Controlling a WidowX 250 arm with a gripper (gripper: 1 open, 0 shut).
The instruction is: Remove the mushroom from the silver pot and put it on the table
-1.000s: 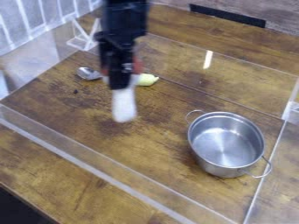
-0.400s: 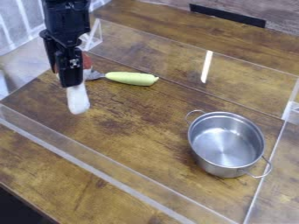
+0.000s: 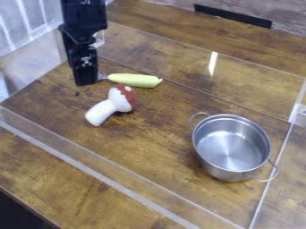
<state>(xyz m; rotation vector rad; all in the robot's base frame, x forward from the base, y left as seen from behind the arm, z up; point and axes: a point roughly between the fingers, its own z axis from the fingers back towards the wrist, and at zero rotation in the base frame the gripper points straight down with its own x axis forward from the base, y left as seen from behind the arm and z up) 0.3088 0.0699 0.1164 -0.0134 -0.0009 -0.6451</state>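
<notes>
The mushroom (image 3: 110, 105) lies on its side on the table (image 3: 156, 143), white stem pointing front-left and reddish-brown cap toward the back right. My gripper (image 3: 85, 79) hangs above and behind it at the left, black fingers pointing down, open with nothing between them and apart from the mushroom. The silver pot (image 3: 232, 147) stands at the front right with nothing inside, its two small loop handles showing.
A spoon with a yellow-green handle (image 3: 134, 80) lies just behind the mushroom. Clear acrylic walls (image 3: 107, 183) edge the tabletop on the front, left and right. A white rack stands beyond the back-left wall.
The gripper has let go of the mushroom, which now lies on the table. The arm has risen and drawn back toward the rear left.
</notes>
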